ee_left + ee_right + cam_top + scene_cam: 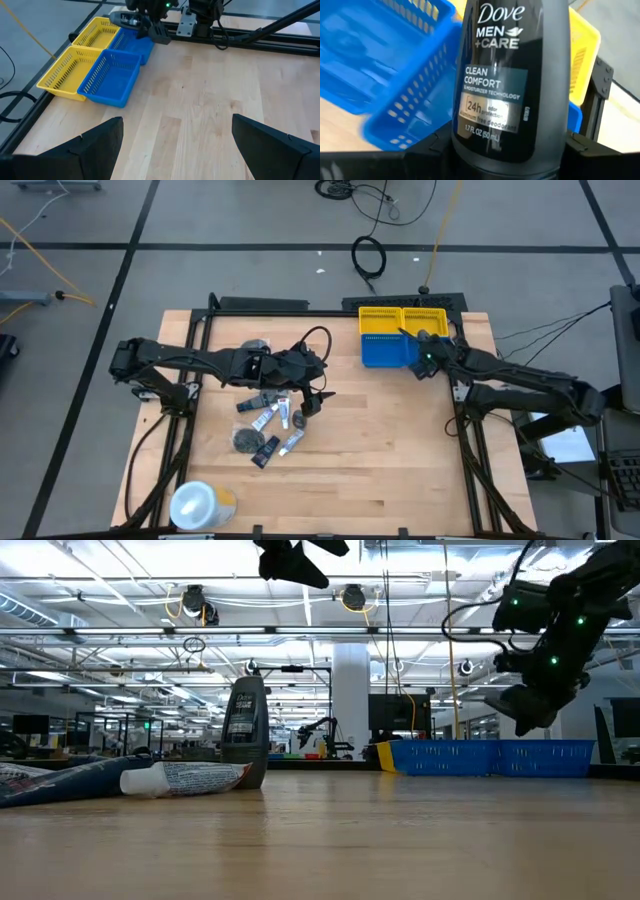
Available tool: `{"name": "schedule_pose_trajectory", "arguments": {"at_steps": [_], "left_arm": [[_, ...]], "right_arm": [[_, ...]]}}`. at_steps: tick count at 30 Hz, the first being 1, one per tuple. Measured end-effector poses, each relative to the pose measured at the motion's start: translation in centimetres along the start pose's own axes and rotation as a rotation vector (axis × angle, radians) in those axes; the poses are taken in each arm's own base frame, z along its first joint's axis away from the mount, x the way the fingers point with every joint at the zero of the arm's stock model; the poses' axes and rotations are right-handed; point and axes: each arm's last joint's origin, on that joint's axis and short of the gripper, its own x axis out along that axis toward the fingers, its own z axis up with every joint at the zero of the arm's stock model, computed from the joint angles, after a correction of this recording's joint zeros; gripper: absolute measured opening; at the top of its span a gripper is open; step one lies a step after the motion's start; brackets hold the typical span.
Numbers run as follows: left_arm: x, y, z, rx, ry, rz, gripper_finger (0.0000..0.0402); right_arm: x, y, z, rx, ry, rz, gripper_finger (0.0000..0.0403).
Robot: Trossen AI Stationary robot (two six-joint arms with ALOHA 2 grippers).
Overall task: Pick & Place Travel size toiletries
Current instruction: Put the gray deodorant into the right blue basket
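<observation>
Right gripper (421, 361) clamped on a dark deodorant bottle (512, 80), held above the blue baskets (388, 350).
Left gripper (318, 397), jaws spread wide and holding nothing, hangs over the wooden table (400, 440) beside the remaining toiletries (268, 425); yellow baskets (402, 320) adjoin the blue ones.

Table (400, 440) – pale wood, matt. Baskets (112, 80) – perforated plastic. Deodorant bottle (512, 75) – dark glossy plastic, printed label.
</observation>
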Motion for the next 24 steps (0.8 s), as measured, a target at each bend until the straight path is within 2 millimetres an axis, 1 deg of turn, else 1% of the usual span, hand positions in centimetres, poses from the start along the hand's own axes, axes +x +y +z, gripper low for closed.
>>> {"name": "schedule_pose_trajectory", "arguments": {"at_steps": [16, 21, 24], "left_arm": [[0.0, 0.0, 0.0, -0.002, 0.000, 0.000, 0.0365], [0.0, 0.0, 0.0, -0.003, 0.000, 0.000, 0.0365], [0.0, 0.0, 0.0, -0.003, 0.000, 0.000, 0.0365]], "right_arm": [[1.7, 0.0, -0.2, 0.004, 0.075, -0.045, 0.0188], [2.1, 0.2, -0.1, -0.004, 0.089, -0.048, 0.0209], [2.3, 0.3, -0.1, -0.006, 0.092, -0.048, 0.0201]]}}
